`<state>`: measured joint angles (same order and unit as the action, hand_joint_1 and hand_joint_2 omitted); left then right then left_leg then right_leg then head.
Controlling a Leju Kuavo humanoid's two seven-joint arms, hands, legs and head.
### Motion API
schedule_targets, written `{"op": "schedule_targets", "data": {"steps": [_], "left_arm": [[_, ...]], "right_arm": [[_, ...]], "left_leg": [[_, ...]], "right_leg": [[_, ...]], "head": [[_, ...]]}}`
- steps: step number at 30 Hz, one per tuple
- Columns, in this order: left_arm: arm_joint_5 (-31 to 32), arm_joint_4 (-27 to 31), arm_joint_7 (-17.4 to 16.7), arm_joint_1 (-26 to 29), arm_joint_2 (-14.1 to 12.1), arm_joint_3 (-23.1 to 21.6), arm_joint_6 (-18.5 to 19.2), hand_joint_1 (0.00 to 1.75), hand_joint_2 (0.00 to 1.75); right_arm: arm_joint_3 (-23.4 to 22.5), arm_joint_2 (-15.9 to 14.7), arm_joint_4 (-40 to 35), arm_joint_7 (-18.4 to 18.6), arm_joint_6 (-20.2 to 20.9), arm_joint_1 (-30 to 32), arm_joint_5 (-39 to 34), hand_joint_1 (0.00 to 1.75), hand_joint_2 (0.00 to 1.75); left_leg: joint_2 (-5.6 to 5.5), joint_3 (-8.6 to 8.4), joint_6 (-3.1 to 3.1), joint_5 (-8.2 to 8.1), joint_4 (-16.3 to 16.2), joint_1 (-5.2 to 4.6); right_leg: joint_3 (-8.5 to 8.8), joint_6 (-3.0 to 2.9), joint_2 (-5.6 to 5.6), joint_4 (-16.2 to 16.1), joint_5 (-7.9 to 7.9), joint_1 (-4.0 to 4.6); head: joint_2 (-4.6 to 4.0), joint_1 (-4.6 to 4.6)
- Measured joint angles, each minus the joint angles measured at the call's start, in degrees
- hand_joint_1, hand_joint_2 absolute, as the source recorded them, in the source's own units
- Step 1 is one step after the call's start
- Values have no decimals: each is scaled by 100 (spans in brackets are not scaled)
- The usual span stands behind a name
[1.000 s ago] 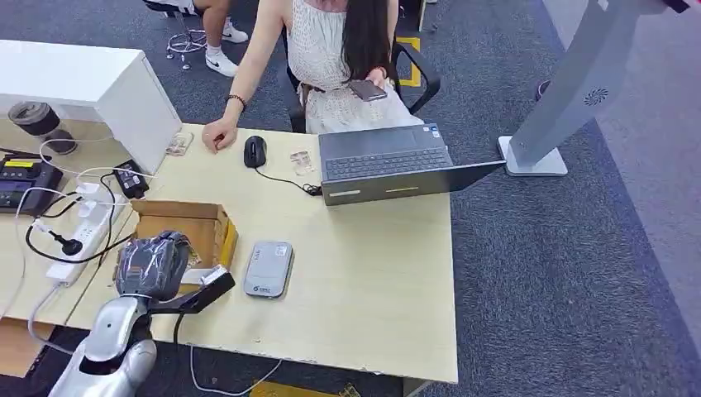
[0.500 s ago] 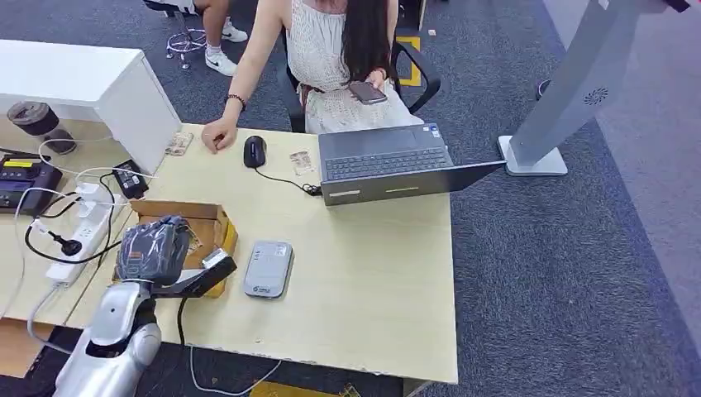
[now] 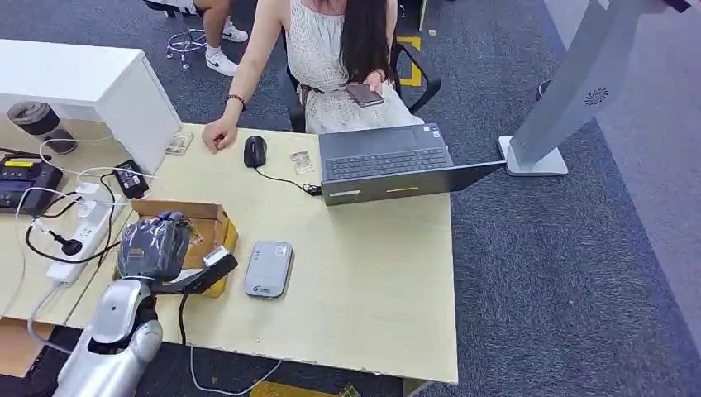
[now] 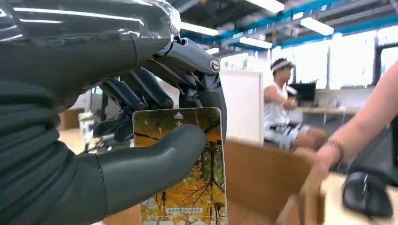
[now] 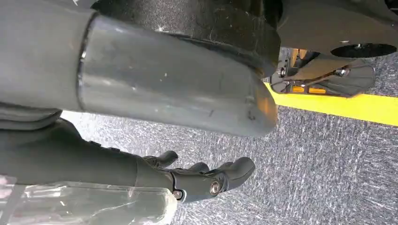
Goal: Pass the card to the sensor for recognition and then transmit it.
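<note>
My left hand (image 3: 153, 246) hovers over the open cardboard box (image 3: 216, 222) at the table's left front. In the left wrist view the same hand (image 4: 141, 136) pinches a card (image 4: 192, 187) printed with yellow autumn trees between thumb and fingers, upright above the box. The grey flat card sensor (image 3: 269, 269) lies on the table just right of the box, a short way from the hand. My right hand (image 5: 206, 180) hangs over grey carpet and holds nothing, its fingers loosely bent and apart from the thumb.
A person sits at the far side with a phone, one hand (image 3: 218, 134) resting on the table near a black mouse (image 3: 255, 151). An open laptop (image 3: 388, 161) stands back right. A power strip and cables (image 3: 78, 227) lie left of the box.
My left hand has lifted a little and shifted away from the table's front edge, further over the box, with the card in it. The sensor has not moved.
</note>
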<state>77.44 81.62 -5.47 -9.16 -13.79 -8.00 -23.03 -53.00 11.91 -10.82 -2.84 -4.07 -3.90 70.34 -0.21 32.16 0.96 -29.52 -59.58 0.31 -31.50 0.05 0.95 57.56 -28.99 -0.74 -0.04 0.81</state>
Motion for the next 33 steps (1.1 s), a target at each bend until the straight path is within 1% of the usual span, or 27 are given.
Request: {"op": "schedule_targets", "data": {"steps": [2, 4, 6, 9, 11, 14, 22, 26, 28, 30, 33], "left_arm": [[48, -30, 77, -352, 24, -22, -134, 175, 175], [64, -90, 114, -864, 42, -107, -116, 175, 175], [22, -138, 123, -1365, 57, -227, -24, 175, 175], [-32, -195, 97, -2083, 94, -452, 290, 175, 175], [-87, -199, 50, -2463, 105, -597, 402, 175, 175], [-151, -197, 33, -2793, 127, -761, 469, 175, 175], [-201, -228, -59, -3195, 177, -977, 570, 175, 175], [-49, -742, -65, -3610, 216, -1040, 378, 175, 175], [252, -1192, -179, -3851, 243, -1108, 307, 175, 175], [526, -1714, -253, -4077, 275, -1158, 144, 175, 175], [715, -2351, -345, -4323, 367, -1204, -78, 175, 175]], "right_arm": [[13, 0, 0, -2, 7, -6, 65, 0, 0], [26, 0, 0, -13, 11, -18, 98, 0, 0], [35, 0, 0, -44, 13, -29, 105, 0, 0], [35, 0, 0, -66, 15, -33, 98, 0, 0], [35, 0, 0, -68, 20, -36, 96, 0, 0], [35, 0, 0, -70, 15, -36, 90, 0, 0], [44, 0, 0, -76, 72, -39, 177, 0, 0], [103, 2, 0, -53, 109, -68, 293, 0, 0], [147, 2, 0, -22, 138, -82, 319, 0, 0], [177, 2, 0, 31, 192, -107, 387, 0, 0], [219, 18, 0, 79, 197, -126, 402, 0, 0]], "left_leg": [[-7, 3, 1, 3, -1, 0], [-16, 3, 1, 8, -2, 1], [-15, 1, 0, 9, -3, 1], [-14, 3, 0, 9, -5, 1], [-12, 3, 0, 8, -5, 0], [-11, 3, 1, 7, -5, 0], [-7, 5, 1, 7, -3, -1], [-5, 3, 0, 8, -3, -1], [-5, 2, -1, 9, -4, 0], [-5, 1, -1, 9, -4, 0], [-7, -4, -1, 9, -4, 0]], "right_leg": [[2, 0, -6, 0, 1, 0], [6, 0, -16, 1, 3, 0], [7, 0, -15, 1, 7, -1], [8, -1, -13, 2, 9, 0], [8, -1, -9, 2, 9, -1], [7, -1, -6, 2, 9, -1], [-1, 0, -5, 2, 6, 1], [1, -1, -2, 3, 9, 0], [2, -2, -3, 4, 9, 1], [3, -2, -3, 5, 10, 0], [10, -2, -4, 6, 9, -1]], "head": [[0, -2], [0, -2], [0, -2], [0, 0], [0, -2], [0, 2], [0, -2], [0, -4], [0, -2], [0, -2], [0, 0]]}}
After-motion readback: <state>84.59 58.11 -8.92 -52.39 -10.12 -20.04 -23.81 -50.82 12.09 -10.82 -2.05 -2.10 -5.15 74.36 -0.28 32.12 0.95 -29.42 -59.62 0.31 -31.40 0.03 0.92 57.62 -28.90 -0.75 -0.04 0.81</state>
